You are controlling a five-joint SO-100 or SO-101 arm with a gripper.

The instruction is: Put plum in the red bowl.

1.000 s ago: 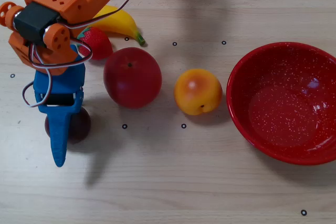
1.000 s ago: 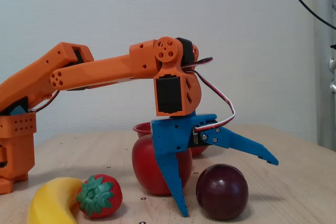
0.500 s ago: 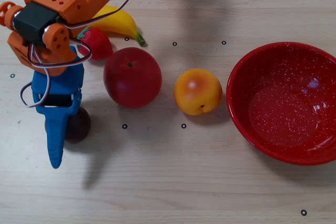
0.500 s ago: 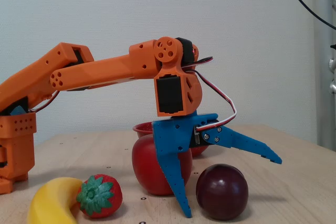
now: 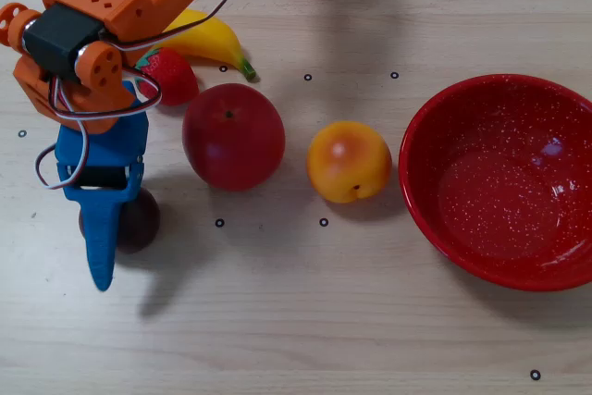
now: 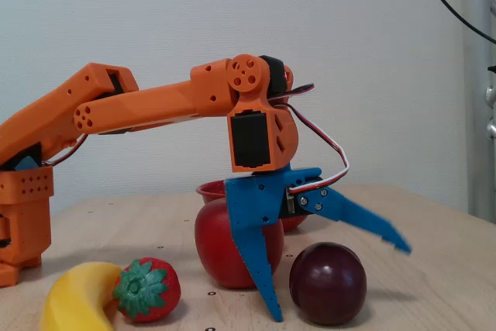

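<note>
Jaws (image 6: pixel 341 284) spread wide around plum (image 6: pixel 328 282).

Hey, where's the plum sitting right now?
In the overhead view the plum lies at lower left, mostly hidden under the open blue tool, left of the apple. It rests on the table, far from the red bowl.

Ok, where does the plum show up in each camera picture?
Overhead view: the plum sits at the lower left, mostly hidden under the blue fingers.
Fixed view: the plum is at the bottom, right of centre, in front.
Shared landmark: the red apple close by.
</note>
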